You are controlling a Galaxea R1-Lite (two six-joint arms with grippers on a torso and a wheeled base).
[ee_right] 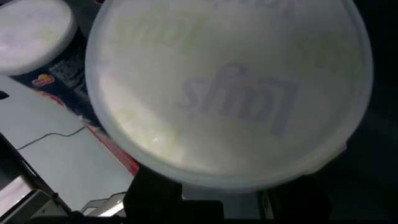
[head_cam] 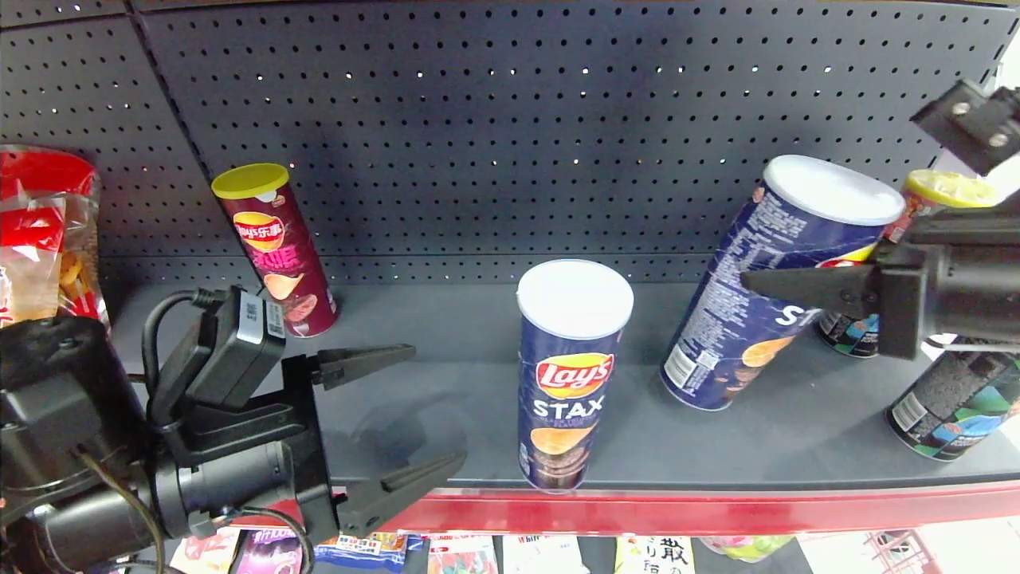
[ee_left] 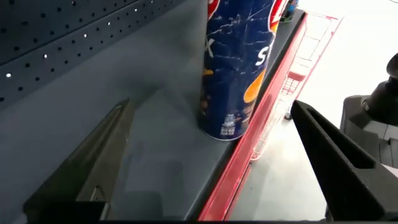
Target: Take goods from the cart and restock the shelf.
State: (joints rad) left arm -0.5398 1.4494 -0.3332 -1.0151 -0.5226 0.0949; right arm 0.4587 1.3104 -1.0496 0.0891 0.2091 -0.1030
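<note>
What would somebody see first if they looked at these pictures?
Probably the blue chip can on the right of the shelf, gripped by the robot's right hand. Next, a second blue can standing near the shelf's red front edge, with the open left hand to its left. A maroon can with a yellow lid stands at the back left.

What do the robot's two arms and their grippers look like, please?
Both are matte black. The left gripper has a squarish body and two long, tapered, pointed jaws. A boxy wrist camera with a white label sits on top, fed by a looping black cable. The right gripper has a similar blocky body and a wedge-shaped jaw, with a black bracket bearing two silver screws above.
</note>
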